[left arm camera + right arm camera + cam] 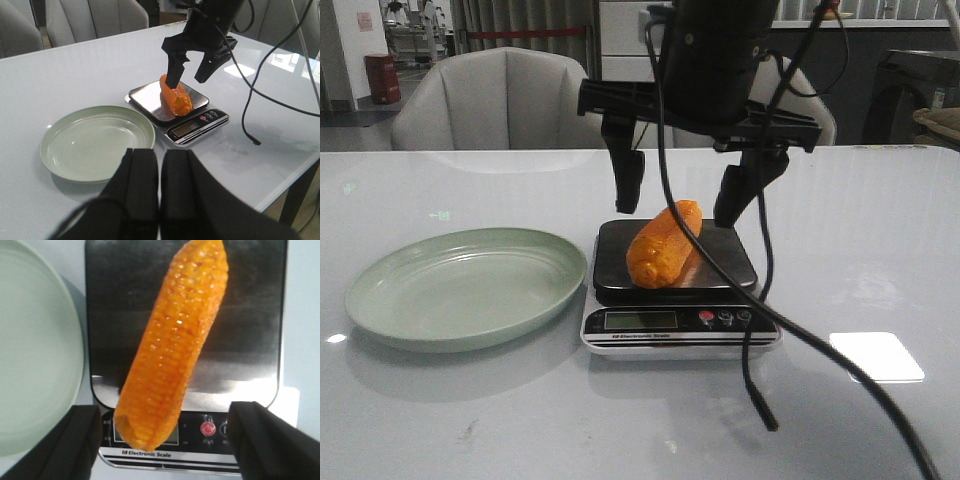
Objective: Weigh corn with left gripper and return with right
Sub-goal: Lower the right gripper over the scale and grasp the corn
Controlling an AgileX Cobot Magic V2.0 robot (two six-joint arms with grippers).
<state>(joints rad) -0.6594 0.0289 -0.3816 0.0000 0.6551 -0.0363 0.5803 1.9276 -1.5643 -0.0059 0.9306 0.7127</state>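
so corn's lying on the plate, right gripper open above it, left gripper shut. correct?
Not quite. The corn lies on the scale, not the plate, which holds nothing; the front view shows it. The rest holds: right gripper open above the corn, left gripper shut.

Orange-yellow corn [664, 245] lies diagonally on the scale's steel platform [720, 258]

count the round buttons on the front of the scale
3, in a row on the scale's front panel, right of the display: a red button, then two dark buttons. None seem hidden.
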